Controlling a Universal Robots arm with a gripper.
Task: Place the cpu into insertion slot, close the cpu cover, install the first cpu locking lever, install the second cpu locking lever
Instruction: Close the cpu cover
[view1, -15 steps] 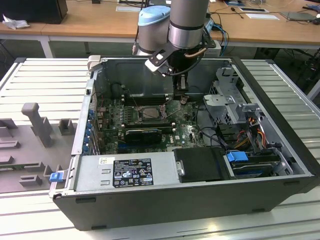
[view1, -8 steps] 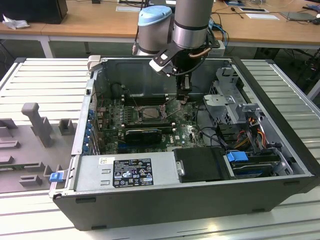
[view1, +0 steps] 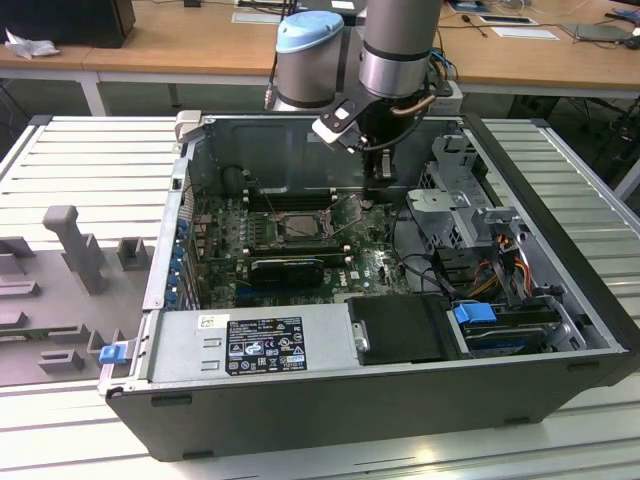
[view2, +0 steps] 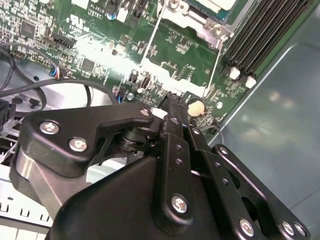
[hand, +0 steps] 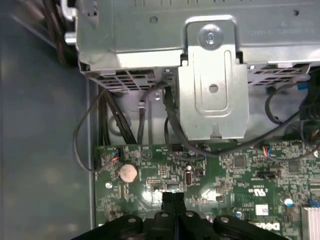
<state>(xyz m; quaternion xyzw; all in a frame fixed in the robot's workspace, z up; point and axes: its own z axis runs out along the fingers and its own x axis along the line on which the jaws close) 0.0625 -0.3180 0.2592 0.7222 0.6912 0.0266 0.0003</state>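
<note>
Frankly, the cpu is hard to make out: in the exterior view the insertion slot (view1: 300, 228) is a small dark square with a silver surround, and I cannot tell whether the chip lies in it. The second wrist view cuts the slot off at the picture's edge, leaving only a corner of silver metal and two thin wire locking levers (view2: 152, 40) beside the black memory slots (view2: 265, 35). The gripper (view1: 381, 178) hangs low inside the open computer case (view1: 590, 330), just off the slot toward the exterior view's right. Its black fingers (hand: 169, 200) are pressed together over the green motherboard (view1: 375, 265), with nothing visible between them. The gripper's own linkage hides much of the board in the second wrist view. The case lies on a slatted metal table (view1: 80, 150) and also holds a grey power supply (view1: 265, 345), a long black graphics card (view1: 288, 268) and loose cables (view1: 500, 275). Both wrist views show a coin battery (hand: 128, 173) near the fingertips; the first wrist view adds a silver drive cage (hand: 212, 95).
</note>
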